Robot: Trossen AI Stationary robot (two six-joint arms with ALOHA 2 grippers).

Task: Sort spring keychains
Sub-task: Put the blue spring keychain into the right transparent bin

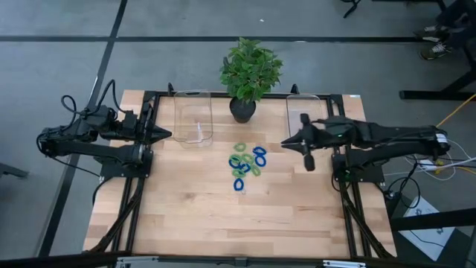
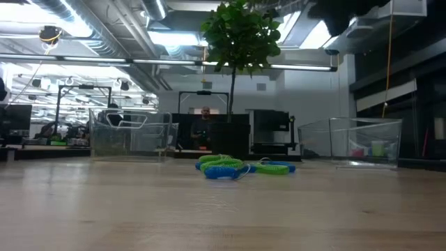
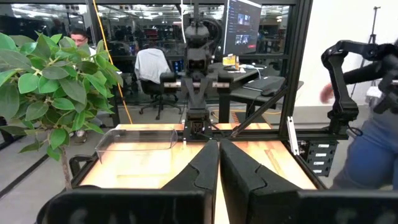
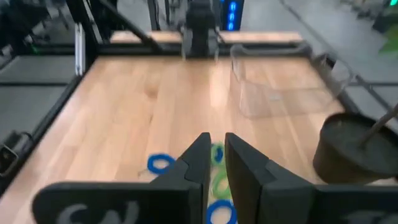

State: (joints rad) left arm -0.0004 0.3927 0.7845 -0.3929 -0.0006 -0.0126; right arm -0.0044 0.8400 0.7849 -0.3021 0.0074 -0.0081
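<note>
The spring keychains [image 1: 246,165] are heaped in one tangled blue-and-green pile at the middle of the table [image 1: 186,216], so a pick from the right gripper [image 1: 285,141], whose fingers are seen only narrowly parted and empty in the air to the right of the pile, could well lift two linked loops at once. The left gripper [image 1: 168,135] is held shut and empty near the left bin [image 1: 193,117]. Open board is left toward the near edge, while the plant [image 1: 250,74] and the right bin [image 1: 303,108] crowd the far edge.
</note>
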